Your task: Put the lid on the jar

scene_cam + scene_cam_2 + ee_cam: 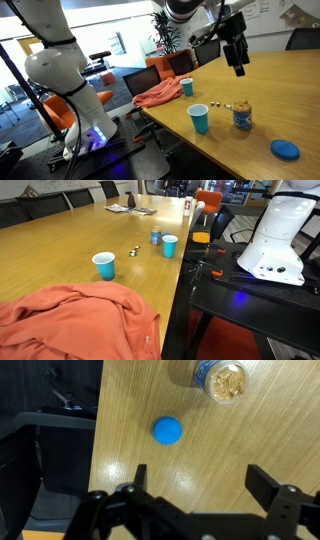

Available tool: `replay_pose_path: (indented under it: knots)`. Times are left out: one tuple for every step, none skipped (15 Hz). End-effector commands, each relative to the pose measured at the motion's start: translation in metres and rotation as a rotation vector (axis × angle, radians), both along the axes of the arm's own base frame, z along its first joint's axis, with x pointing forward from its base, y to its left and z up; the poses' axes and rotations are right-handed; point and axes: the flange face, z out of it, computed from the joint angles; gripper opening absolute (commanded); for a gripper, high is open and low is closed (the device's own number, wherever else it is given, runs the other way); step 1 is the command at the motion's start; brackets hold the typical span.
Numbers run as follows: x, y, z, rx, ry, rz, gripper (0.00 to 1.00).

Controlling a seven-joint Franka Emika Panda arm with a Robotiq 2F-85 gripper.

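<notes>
The jar (242,117) is clear with tan contents and a blue band, and stands open on the wooden table. It also shows in an exterior view (155,237) and at the top of the wrist view (222,378). The lid (285,150) is a flat bright-blue disc lying on the table apart from the jar. In the wrist view the lid (166,430) lies between the jar and the table edge. My gripper (238,66) hangs high above the table, over the jar area. Its jaws (200,472) are open and empty.
Two blue plastic cups (199,119) (187,87) stand near the jar; both show in an exterior view (169,246) (104,266). Small objects (216,101) lie between them. An orange cloth (158,95) lies at the table corner. The table edge (100,450) borders dark equipment and chairs.
</notes>
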Motion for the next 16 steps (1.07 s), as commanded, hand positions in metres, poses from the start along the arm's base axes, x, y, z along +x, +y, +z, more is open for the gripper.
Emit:
replay_pose_path:
  knots:
    - [0.005,-0.004,-0.004,0.002,0.005,-0.011,1.00]
    - [0.009,-0.010,-0.010,0.014,0.006,-0.028,1.00]
    - [0.011,-0.015,-0.015,0.031,0.006,-0.040,1.00]
    - [0.015,-0.022,-0.025,0.056,0.010,-0.044,1.00]
    - [0.019,-0.027,-0.031,0.069,0.003,-0.061,1.00]
    - [0.024,-0.033,-0.040,0.092,0.004,-0.065,1.00]
    - [0.029,-0.039,-0.048,0.102,0.001,-0.076,1.00]
    - [0.034,-0.046,-0.058,0.121,0.000,-0.081,1.00]
    - [0.038,-0.053,-0.065,0.124,0.000,-0.092,1.00]
    - [0.044,-0.061,-0.076,0.135,0.009,-0.097,1.00]
    - [0.047,-0.069,-0.086,0.135,0.022,-0.114,1.00]
    - [0.053,-0.082,-0.097,0.135,0.036,-0.124,1.00]
    - [0.056,-0.092,-0.105,0.133,0.043,-0.132,1.00]
    - [0.060,-0.102,-0.116,0.127,0.050,-0.139,1.00]
    - [0.064,-0.111,-0.124,0.121,0.057,-0.144,1.00]
    - [0.068,-0.119,-0.134,0.115,0.060,-0.146,1.00]
